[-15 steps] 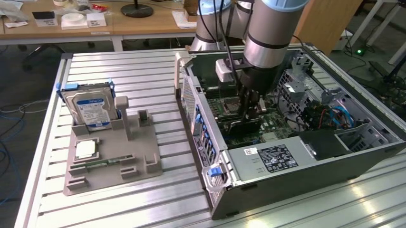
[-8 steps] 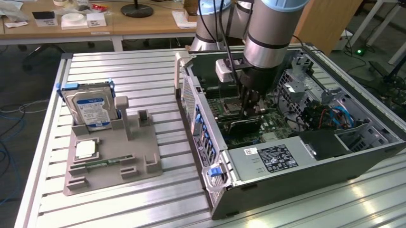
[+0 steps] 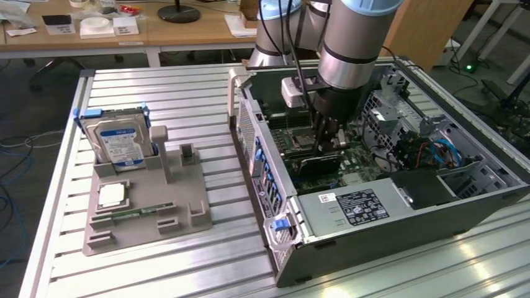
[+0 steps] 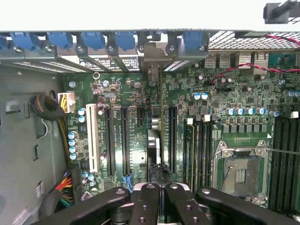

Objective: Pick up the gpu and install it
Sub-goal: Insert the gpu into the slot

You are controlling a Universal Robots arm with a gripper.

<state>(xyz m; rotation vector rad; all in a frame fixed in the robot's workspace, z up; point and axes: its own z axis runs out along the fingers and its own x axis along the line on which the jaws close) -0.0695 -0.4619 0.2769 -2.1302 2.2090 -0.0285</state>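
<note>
Gripper closed above the gpu, deep in the open case

Gripper (image 4: pixel 155 187) was down inside the computer case (image 3: pixel 286 257), its two fingers drawn together just above the top edge of the gpu (image 3: pixel 319 163). In the exterior view the card stood on edge just below the fingers, a dark slab set upright over the green motherboard (image 4: pixel 140 98), near the middle of the case. That upright stance made sense: a card goes into its slot edge-first, so it had to stand vertically, in line with the long black slots (image 4: pixel 125 140).

From the wrist view the card appeared edge-on, a thin pale strip (image 4: pixel 154 145) running away from the fingers between two of those slots, toward the bracket openings with blue clips (image 4: pixel 93 40) at the case wall. Whether its bottom edge had already sat in a slot, or only hovered over one, could not be made out; the arm and fingers covered the contact line.

Outside the case, well apart on the metal table (image 3: pixel 207 261), a hard drive (image 3: pixel 118 143) stood in a grey holder (image 3: pixel 178 205), untouched. The fan face of the card was turned away and hard to read.
</note>
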